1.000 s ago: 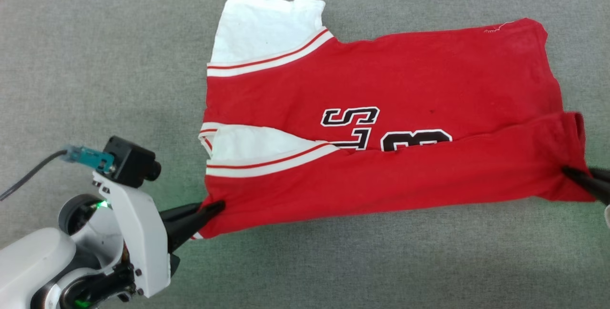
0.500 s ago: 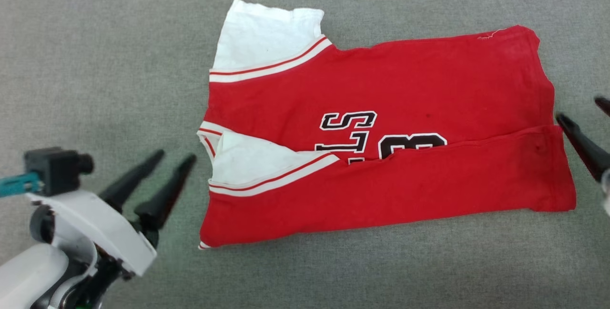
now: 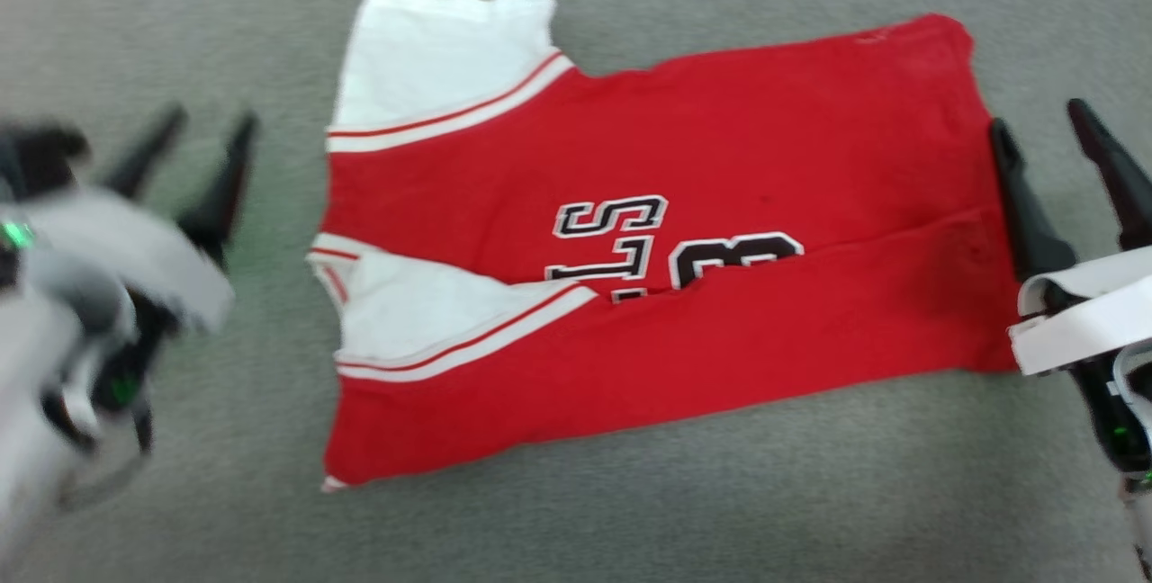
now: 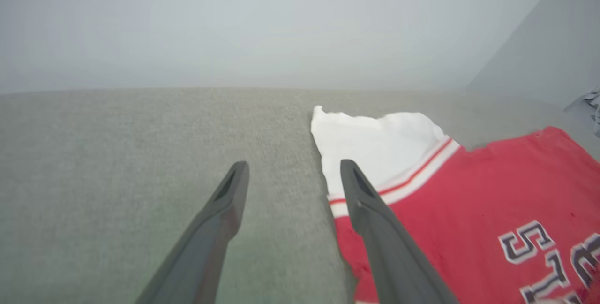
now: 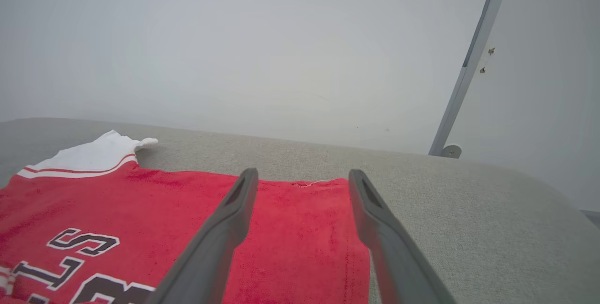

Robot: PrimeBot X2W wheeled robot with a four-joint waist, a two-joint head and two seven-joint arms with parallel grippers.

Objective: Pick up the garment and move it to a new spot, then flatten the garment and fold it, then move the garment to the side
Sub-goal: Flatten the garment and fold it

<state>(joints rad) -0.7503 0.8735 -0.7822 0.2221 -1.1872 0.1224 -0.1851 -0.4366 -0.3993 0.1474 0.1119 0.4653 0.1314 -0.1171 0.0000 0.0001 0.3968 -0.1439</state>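
The garment (image 3: 684, 169) is a red jersey with white sleeves and black-and-white lettering, lying flat on the grey surface with its near long edge folded up over the front, hiding part of the lettering. My left gripper (image 3: 209, 120) hovers open to the left of its sleeve end, blurred, holding nothing. In the left wrist view the garment (image 4: 468, 210) lies right of the open left gripper (image 4: 293, 168). My right gripper (image 3: 1039, 115) stands open just off the hem end. Seen from the right wrist, the garment (image 5: 140, 210) spreads under and left of the open right gripper (image 5: 302, 175).
A grey fabric surface (image 3: 630, 511) extends on all sides of the jersey. A pale wall (image 5: 234, 36) rises behind it, with a metal bar (image 5: 473, 60) leaning at the right.
Both grippers let go of the folded edge, opened and drew away upward and outward. The folded flap now lies flat on the jersey. The head camera has shifted, so the picture slid left.
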